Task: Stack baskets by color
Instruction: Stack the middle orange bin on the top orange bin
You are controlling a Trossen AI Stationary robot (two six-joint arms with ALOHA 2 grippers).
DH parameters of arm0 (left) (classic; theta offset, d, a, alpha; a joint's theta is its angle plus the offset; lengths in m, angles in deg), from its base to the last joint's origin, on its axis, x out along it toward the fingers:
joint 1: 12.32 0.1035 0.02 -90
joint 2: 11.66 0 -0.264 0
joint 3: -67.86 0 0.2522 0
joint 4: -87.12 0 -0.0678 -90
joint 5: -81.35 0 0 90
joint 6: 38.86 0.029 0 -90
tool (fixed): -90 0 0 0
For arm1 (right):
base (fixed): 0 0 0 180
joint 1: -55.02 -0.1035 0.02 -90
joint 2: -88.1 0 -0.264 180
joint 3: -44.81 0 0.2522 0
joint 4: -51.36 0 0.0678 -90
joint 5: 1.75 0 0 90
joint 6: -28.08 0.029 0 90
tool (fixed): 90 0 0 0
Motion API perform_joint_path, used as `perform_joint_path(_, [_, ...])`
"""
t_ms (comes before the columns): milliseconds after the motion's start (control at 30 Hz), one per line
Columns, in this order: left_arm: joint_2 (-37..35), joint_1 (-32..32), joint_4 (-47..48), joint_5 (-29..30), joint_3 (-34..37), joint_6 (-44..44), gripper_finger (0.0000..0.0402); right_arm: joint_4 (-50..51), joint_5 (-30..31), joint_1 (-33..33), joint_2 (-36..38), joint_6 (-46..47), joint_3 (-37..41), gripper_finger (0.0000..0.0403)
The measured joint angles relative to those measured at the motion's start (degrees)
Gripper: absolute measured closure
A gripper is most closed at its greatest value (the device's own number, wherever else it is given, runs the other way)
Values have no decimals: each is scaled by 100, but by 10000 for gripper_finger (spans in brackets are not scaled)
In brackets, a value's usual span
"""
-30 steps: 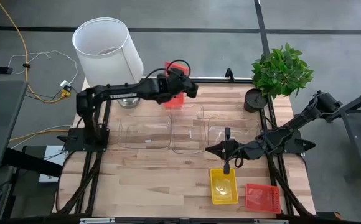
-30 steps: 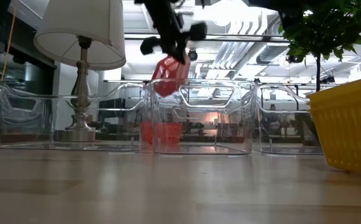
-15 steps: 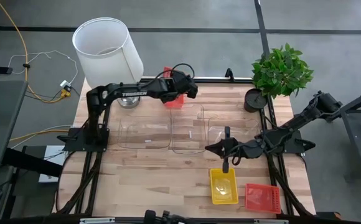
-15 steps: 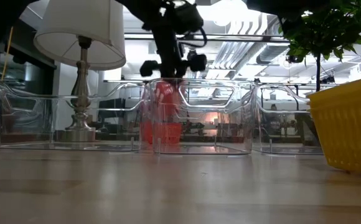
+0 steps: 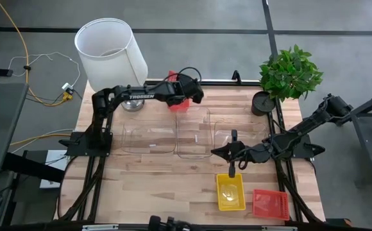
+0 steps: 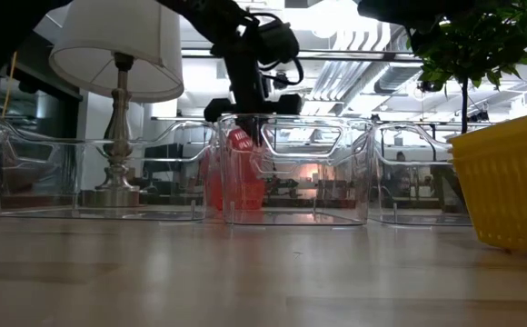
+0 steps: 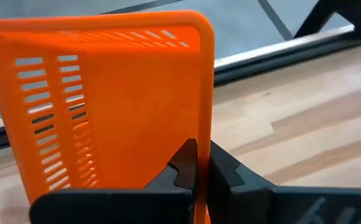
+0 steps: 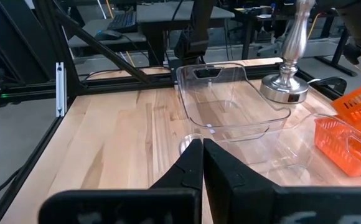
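Note:
Held in my left gripper, a red basket hangs behind the middle clear bin at the table's far side. Just below it, a second red basket lies on the table. My right gripper hovers shut and empty over the near rim of the right clear bin. A yellow basket and a third red basket lie side by side on the table at its near right. My left gripper pinches one wall of the red basket at its rim, one finger on each face of the wall. The fingers slant down from the table's left. The basket stands on edge, tilted, below the fingers; whether it touches the basket beneath, I cannot tell.
A third clear bin stands left of the middle one. A lamp with a metal foot occupies the far left corner, a potted plant the far right. Bare wood lies along the near left of the table.
My left gripper has come down with the red basket, tipping further downward, and shifted a little toward the table's near edge. The basket has sunk from above the middle clear bin's rim to behind its wall, close over the red basket on the table.

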Motion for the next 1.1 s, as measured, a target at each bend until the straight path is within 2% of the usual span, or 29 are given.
perform_joint_path(300, [-18, -117, 385, 24, 0, -163, 401, -14, 0, 0, 0, 6, 0, 403])
perform_joint_path(500, [-57, -206, 465, -231, 2, -313, 401, -14, -1, 0, 0, 1, 0, 403])
perform_joint_path(800, [-57, -538, 496, -94, 2, -466, 401, -16, -1, 0, 0, 4, 0, 403])
perform_joint_path(933, [-57, -556, 562, 192, 2, -466, 401, -15, -1, 0, 0, 56, 0, 403])
perform_joint_path(1100, [-57, -558, 560, 217, 2, -444, 398, -14, -1, 0, 0, 96, 0, 403])
